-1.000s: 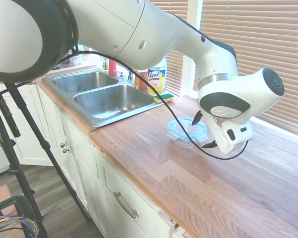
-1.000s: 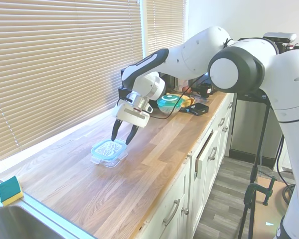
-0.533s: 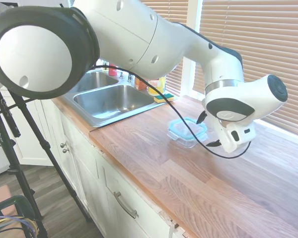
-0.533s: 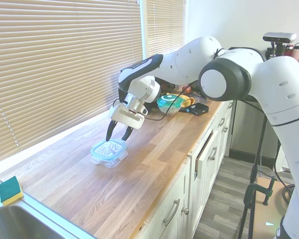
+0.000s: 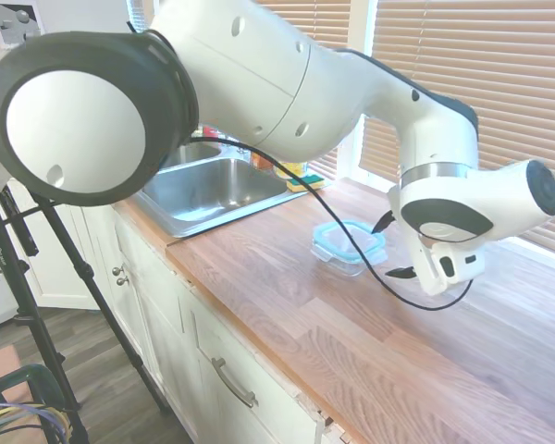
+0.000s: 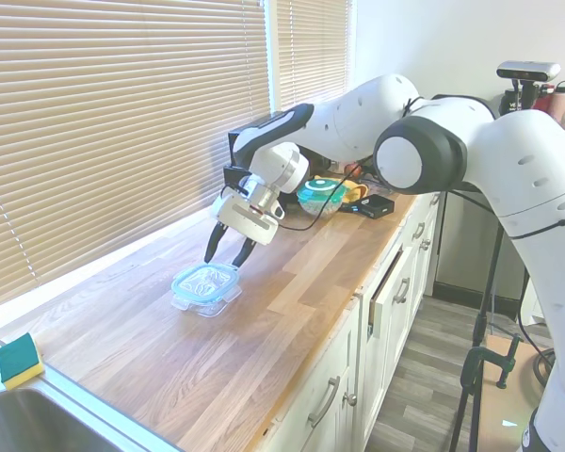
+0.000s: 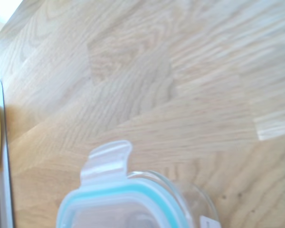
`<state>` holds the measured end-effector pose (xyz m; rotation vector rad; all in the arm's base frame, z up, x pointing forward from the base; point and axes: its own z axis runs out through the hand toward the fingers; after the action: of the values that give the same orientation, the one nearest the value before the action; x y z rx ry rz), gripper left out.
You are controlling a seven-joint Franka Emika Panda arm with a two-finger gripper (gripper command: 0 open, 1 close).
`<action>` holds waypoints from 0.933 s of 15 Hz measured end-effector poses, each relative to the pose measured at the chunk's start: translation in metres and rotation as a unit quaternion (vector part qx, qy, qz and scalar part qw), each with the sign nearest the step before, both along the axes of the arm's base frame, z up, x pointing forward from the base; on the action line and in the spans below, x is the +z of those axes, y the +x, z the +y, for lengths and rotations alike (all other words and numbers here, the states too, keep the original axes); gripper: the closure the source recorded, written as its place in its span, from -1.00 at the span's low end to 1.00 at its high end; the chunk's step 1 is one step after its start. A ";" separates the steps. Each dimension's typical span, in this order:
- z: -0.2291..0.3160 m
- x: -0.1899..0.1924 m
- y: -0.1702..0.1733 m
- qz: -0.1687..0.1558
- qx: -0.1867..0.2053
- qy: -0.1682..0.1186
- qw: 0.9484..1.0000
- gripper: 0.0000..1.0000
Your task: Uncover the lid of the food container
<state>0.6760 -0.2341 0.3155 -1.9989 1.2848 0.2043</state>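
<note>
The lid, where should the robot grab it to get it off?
Probably by a clip tab. The lid lies flat on the container, so its top gives nothing to pinch, but in the wrist view one tab flares out past the teal rim. The open hand hovers just beside the lid, so coming in from the side onto an edge tab looks best.

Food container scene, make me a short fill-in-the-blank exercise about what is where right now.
1. The lid with the teal rim sits on the ____.
2. The food container rests on the wooden ____.
3. The gripper hovers beside the lid with its jaws ____.

Missing words: food container; counter; open
</note>
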 end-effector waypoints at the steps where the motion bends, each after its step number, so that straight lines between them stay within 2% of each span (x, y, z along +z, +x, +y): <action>1: -0.002 0.000 0.000 0.001 0.001 0.009 1.000 1.00; 6: -0.002 -0.006 -0.003 0.010 0.007 0.041 0.999 1.00; 14: -0.016 -0.013 -0.002 0.012 0.006 0.062 0.998 1.00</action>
<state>0.6738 -0.2504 0.3027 -1.9037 1.2455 0.3079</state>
